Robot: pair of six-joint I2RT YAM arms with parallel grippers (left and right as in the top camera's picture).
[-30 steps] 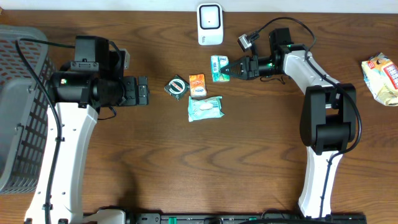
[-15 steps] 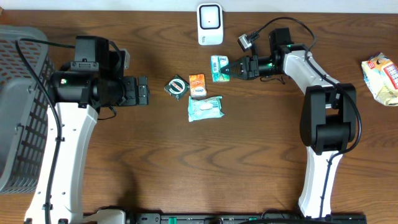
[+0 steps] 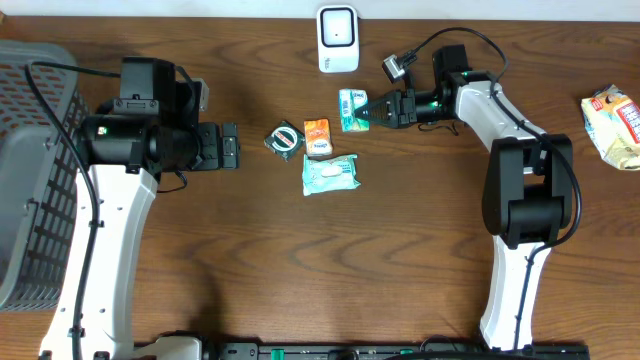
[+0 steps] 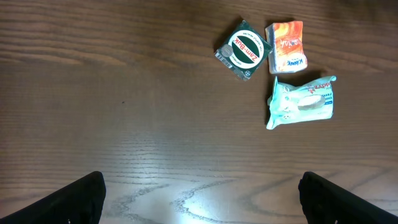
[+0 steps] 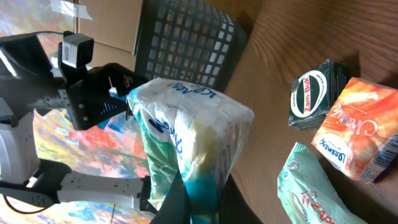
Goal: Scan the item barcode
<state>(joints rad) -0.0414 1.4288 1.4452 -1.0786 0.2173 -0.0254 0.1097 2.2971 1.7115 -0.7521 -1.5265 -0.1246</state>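
My right gripper (image 3: 371,110) is shut on a green-and-white tissue pack (image 3: 351,109), held just below the white barcode scanner (image 3: 338,39) at the table's far edge. In the right wrist view the tissue pack (image 5: 186,130) is pinched at its lower end between the dark fingers (image 5: 214,202), and it fills the middle of the view. My left gripper (image 3: 231,146) stands open over bare wood, left of the other items. Its two fingertips (image 4: 81,198) show at the bottom corners of the left wrist view with nothing between them.
A square green Zam-Buk pack (image 3: 284,138), an orange tissue pack (image 3: 316,138) and a green wipes pack (image 3: 330,173) lie together mid-table. A grey mesh basket (image 3: 30,170) stands at the far left. A snack bag (image 3: 612,122) lies at the right edge.
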